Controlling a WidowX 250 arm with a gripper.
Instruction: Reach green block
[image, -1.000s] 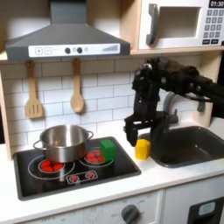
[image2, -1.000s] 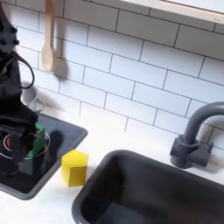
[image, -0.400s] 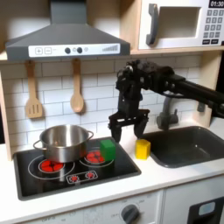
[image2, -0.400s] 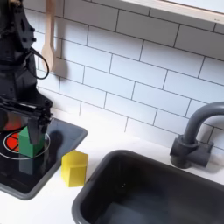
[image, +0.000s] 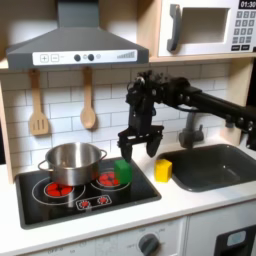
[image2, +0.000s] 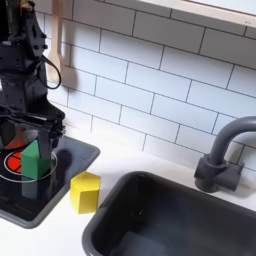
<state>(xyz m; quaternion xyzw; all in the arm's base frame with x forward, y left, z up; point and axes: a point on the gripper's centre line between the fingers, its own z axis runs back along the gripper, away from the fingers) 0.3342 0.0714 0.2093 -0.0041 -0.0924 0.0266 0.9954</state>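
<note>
The green block (image: 123, 170) sits on the black toy stove (image: 60, 200), at its right edge, next to the steel pot (image: 72, 162). In the second exterior view the green block (image2: 32, 160) shows between my fingers. My gripper (image: 140, 146) hangs open just above and to the right of the block in the first exterior view, fingers spread and pointing down. In the second exterior view my gripper (image2: 30, 130) stands over the block with a finger (image2: 58, 128) on either side.
A yellow block (image: 163, 170) lies on the white counter between stove and dark sink (image: 215, 165); the yellow block (image2: 85, 191) is near the sink (image2: 170, 215) rim. A faucet (image2: 222, 155) stands behind the sink. Wooden utensils (image: 38, 105) hang on the tiled wall.
My arm has swung left in the first exterior view, from above the yellow block to over the green block. The gripper stays open. The blocks have not moved.
</note>
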